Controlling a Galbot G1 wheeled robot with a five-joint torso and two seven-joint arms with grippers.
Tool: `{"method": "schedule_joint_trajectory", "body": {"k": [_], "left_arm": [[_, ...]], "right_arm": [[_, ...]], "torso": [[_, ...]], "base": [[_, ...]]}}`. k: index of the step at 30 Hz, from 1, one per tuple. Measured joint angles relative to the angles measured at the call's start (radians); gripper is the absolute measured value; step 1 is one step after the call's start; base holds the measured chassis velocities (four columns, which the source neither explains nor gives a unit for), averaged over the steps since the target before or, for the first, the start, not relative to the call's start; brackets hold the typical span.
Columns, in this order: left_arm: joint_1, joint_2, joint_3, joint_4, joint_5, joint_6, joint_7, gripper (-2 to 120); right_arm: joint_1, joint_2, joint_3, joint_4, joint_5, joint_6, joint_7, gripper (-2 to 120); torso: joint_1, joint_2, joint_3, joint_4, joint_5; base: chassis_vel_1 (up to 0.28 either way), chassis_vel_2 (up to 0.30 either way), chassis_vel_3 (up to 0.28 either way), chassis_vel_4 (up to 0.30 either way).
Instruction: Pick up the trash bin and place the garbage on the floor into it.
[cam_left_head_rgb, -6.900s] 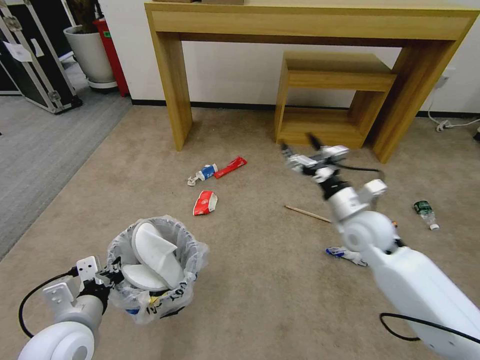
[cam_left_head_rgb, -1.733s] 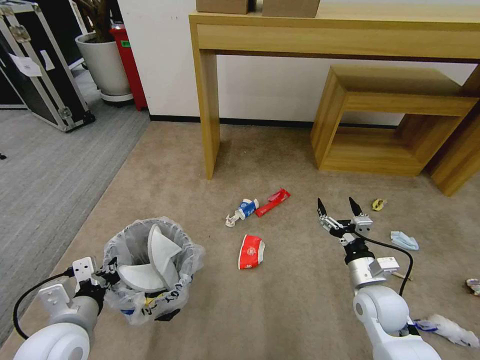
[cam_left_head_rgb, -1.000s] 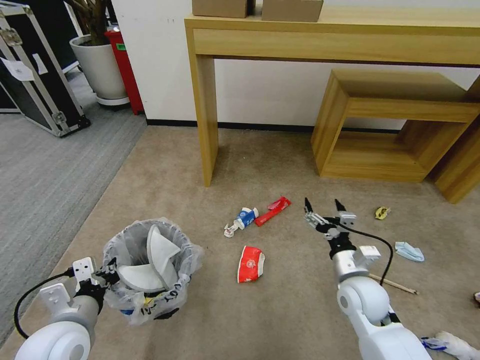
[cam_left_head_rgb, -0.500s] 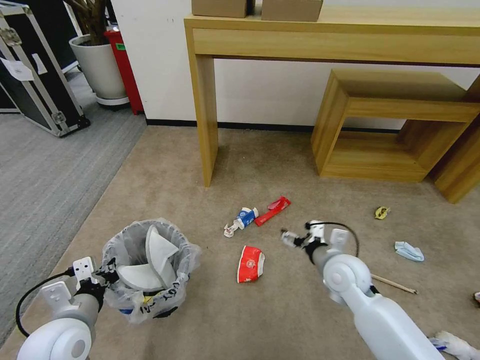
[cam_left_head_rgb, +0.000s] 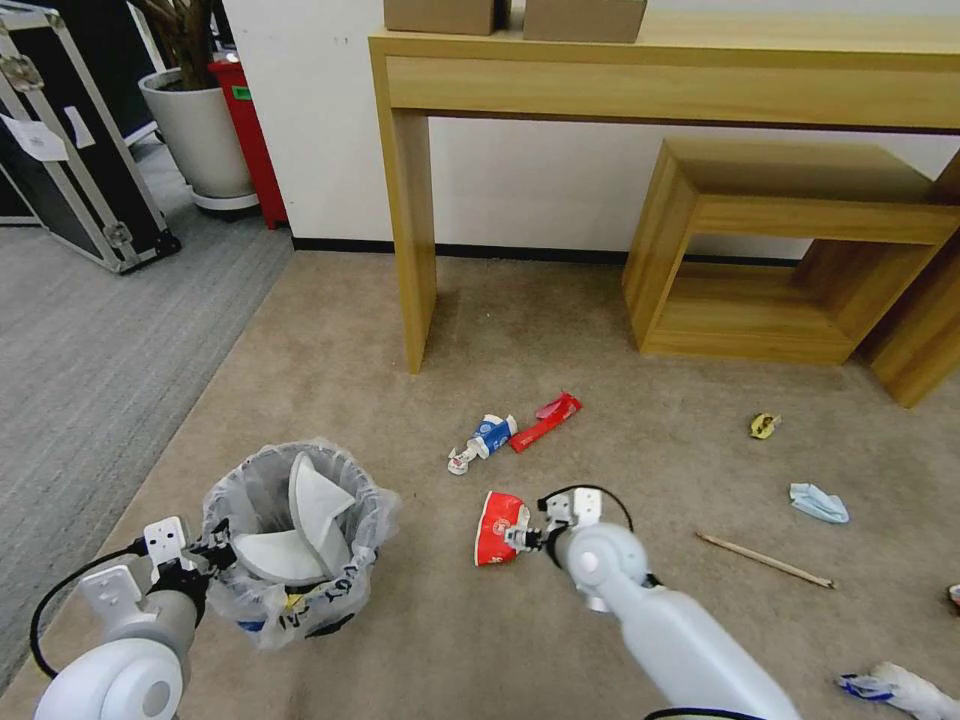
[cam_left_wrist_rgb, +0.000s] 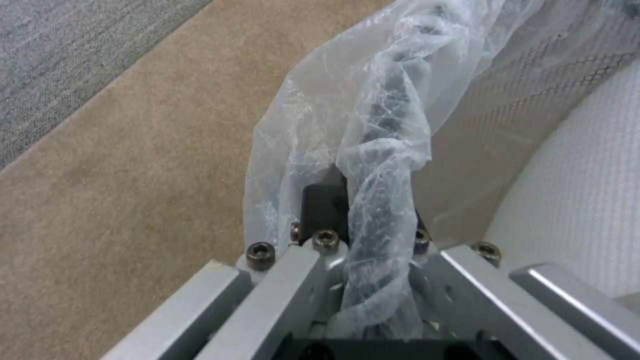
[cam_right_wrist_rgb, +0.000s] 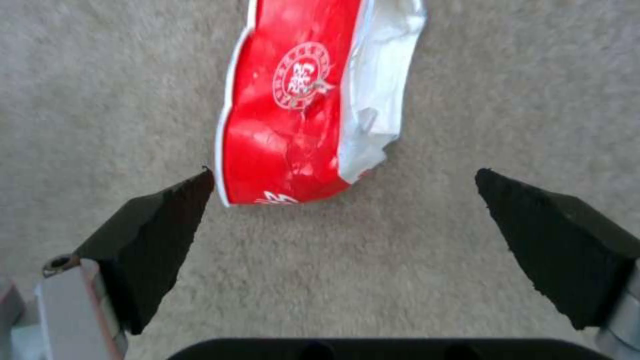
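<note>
The trash bin (cam_left_head_rgb: 295, 545), black with a crinkly clear bag, is at the lower left with two white slippers (cam_left_head_rgb: 315, 500) inside. My left gripper (cam_left_head_rgb: 207, 553) is shut on its rim; in the left wrist view the bag's rim (cam_left_wrist_rgb: 383, 150) runs between the pads. My right gripper (cam_left_head_rgb: 522, 538) is open, low over the floor (cam_left_head_rgb: 400, 640). Its fingertips (cam_right_wrist_rgb: 170, 210) straddle the near end of a crushed red-white paper cup (cam_left_head_rgb: 500, 522) (cam_right_wrist_rgb: 293, 115) without touching it. Other garbage lies around: a blue-white wrapper (cam_left_head_rgb: 488, 438), a red wrapper (cam_left_head_rgb: 547, 420), a wooden stick (cam_left_head_rgb: 765, 560), a light-blue mask (cam_left_head_rgb: 818, 503) and a tissue (cam_left_head_rgb: 897, 685).
A tall wooden table's leg (cam_left_head_rgb: 412, 230) stands behind the litter, with a low wooden shelf unit (cam_left_head_rgb: 790, 260) to its right. Grey carpet (cam_left_head_rgb: 90, 330), a black case (cam_left_head_rgb: 70, 150) and a white plant pot (cam_left_head_rgb: 200, 140) lie to the left. A small yellow scrap (cam_left_head_rgb: 763, 426) lies near the shelf.
My right arm has swung left and down, from near the red wrapper to the crushed cup, still open. The left gripper and bin have stayed put.
</note>
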Motion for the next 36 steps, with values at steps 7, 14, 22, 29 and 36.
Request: {"method": "schedule_joint_trajectory", "body": {"k": [7, 14, 22, 29, 36], "left_arm": [[0.004, -0.002, -0.002, -0.003, 0.0, -0.001, 0.0, 1], [0.008, -0.005, 0.001, -0.003, 0.005, -0.003, 0.0, 1], [0.012, -0.009, 0.005, -0.012, 0.007, -0.004, 0.0, 1], [0.014, -0.011, 0.006, -0.019, 0.007, -0.006, 0.0, 1], [0.009, -0.016, 0.012, -0.011, 0.013, -0.012, 0.001, 1]], "right_arm": [[0.026, 0.029, -0.015, -0.063, -0.037, 0.027, -0.027, 99], [0.085, 0.061, -0.025, -0.21, -0.138, 0.094, -0.09, 88], [0.097, 0.077, -0.031, -0.252, -0.18, 0.128, -0.114, 63], [0.093, 0.08, -0.034, -0.263, -0.201, 0.146, -0.128, 37], [0.076, 0.073, -0.028, -0.253, -0.225, 0.178, -0.149, 13]], "torso": [[0.0, 0.0, 0.0, 0.0, 0.0001], [0.0, 0.0, 0.0, -0.0001, 0.0002], [0.0, 0.0, 0.0, 0.0, 0.0003], [0.0, 0.0, 0.0, 0.0001, 0.0005], [0.0, 0.0, 0.0, 0.0003, 0.0005]], "base": [[0.0, 0.0, 0.0, 0.0], [0.0, 0.0, 0.0, 0.0], [0.0, 0.0, 0.0, 0.0], [0.0, 0.0, 0.0, 0.0], [0.0, 0.0, 0.0, 0.0]]}}
